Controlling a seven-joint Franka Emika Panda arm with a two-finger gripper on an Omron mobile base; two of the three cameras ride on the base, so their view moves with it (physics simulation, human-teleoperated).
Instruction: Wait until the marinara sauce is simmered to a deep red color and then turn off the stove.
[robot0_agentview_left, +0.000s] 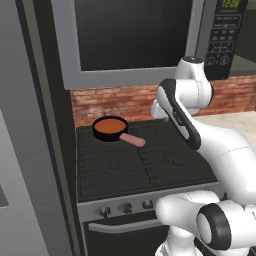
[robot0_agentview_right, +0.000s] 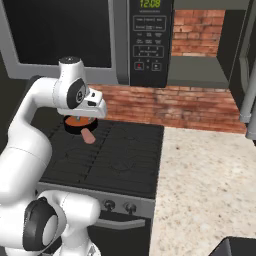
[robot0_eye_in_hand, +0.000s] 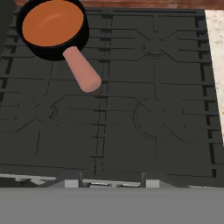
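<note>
Red brick (robot0_agentview_left: 120, 102) is running along the wall behind the stove (robot0_agentview_left: 145, 165), and a silver-framed microwave (robot0_agentview_left: 135, 40) is hanging above it, its dark door facing forward and its keypad showing at the right side. A speckled beige worktop (robot0_agentview_right: 200, 185) is adjoining the stove's right edge. The stove is showing a wide black grated cooktop, with a silver front panel below it carrying round knobs (robot0_agentview_left: 125, 207) and an oven handle (robot0_agentview_left: 122, 226).

A small black skillet (robot0_agentview_left: 109, 129) is sitting at the back left corner of the cooktop, over the rear left burner. Its pinkish-tan handle (robot0_eye_in_hand: 82, 72) is pointing toward the cooktop's middle and slightly toward the front edge. The marinara sauce (robot0_eye_in_hand: 52, 22) is lying inside the skillet as a smooth, flat disc, looking orange-red across its surface.

The white arm is rising from the base in front of the stove and bending over the cooktop's right half in the left base view. In the right base view its wrist is hanging in front of the skillet, partly covering it. The hand camera is looking down over the whole cooktop from above, with the skillet at its upper left. The gripper is open and grasping nothing, staying well apart from the skillet and from the knobs.
</note>
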